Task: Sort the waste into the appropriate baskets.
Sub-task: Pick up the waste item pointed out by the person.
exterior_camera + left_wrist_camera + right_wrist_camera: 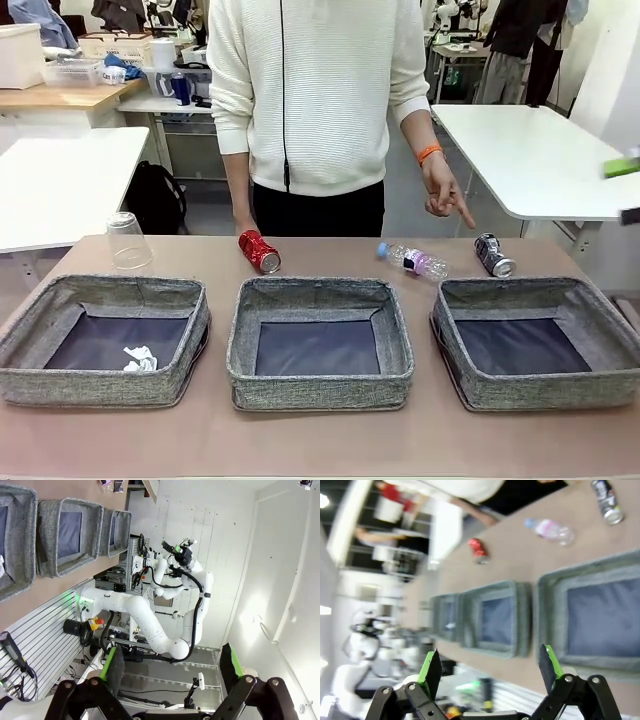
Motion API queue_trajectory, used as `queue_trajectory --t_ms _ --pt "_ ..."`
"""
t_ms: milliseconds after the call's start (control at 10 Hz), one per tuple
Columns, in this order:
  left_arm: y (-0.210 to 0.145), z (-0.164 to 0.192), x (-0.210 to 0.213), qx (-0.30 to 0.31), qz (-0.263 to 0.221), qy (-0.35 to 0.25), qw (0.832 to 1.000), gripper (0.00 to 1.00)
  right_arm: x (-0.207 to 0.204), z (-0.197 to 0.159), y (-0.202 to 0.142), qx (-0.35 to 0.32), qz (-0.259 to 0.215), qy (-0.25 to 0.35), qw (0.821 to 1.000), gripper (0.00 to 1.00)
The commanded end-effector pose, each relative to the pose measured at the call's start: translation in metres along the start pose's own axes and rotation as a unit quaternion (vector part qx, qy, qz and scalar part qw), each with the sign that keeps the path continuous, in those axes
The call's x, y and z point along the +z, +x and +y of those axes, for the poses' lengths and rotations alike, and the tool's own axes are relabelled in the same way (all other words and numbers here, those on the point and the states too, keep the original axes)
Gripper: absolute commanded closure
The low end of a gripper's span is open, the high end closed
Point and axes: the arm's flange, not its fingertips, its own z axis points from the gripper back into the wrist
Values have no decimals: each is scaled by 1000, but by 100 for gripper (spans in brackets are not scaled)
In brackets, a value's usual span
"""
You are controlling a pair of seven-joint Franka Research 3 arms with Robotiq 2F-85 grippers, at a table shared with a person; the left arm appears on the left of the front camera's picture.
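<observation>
Fingers spread and empty on left gripper (pixel 170 662) and right gripper (pixel 490 662) — we should close the right one across the dark can (pixel 494 256), not lengthwise.

A person in a white ribbed sweater (pixel 320 90) and an orange wristband (pixel 429 153) stands at the far side of a tan table (pixel 320 440). Behind are a left white table (pixel 60 180) and a right white table (pixel 520 150). A black backpack (pixel 157 197) sits on the floor beside the left one.
</observation>
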Motion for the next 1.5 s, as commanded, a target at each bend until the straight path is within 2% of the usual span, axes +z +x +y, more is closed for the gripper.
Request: queue_trajectory --t_ms 0,200,300,400,500,600,700,800,900,1100,1200,1300,1400 --pt "-1 -2 1 -5 3 -8 1000 0 -55 30 54 80 41 -175 980 0" --pt "-1 -2 1 -5 3 -8 1000 0 -82 39 84 97 53 -325 939 0" --pt "-1 -2 1 -5 3 -8 1000 0 -90 43 88 110 61 -347 930 0" --pt "-1 -2 1 -5 3 -8 1000 0 -89 45 85 105 72 -338 933 0" --pt "-1 -2 1 -5 3 -8 1000 0 -99 50 77 132 33 -285 949 0" --pt "-1 -2 1 -5 3 -8 1000 0 -101 40 86 131 46 -330 934 0" --pt "-1 -2 1 -5 3 -8 1000 0 -107 47 89 112 88 -410 901 0" --pt "-1 -2 1 -5 3 -8 1000 0 -128 37 111 109 124 -419 893 0" --pt "-1 -2 1 -5 3 -8 1000 0 -149 20 139 89 143 -412 896 0" --pt "-1 -2 1 -5 3 -8 1000 0 -182 -9 176 70 127 -402 904 0" --pt "-1 -2 1 -5 3 -8 1000 0 -198 -28 191 60 114 -402 907 0" --pt "-1 -2 1 -5 3 -8 1000 0 -215 -47 200 61 114 -384 914 0" --pt "-1 -2 1 -5 3 -8 1000 0 -234 -65 205 65 124 -384 913 0"
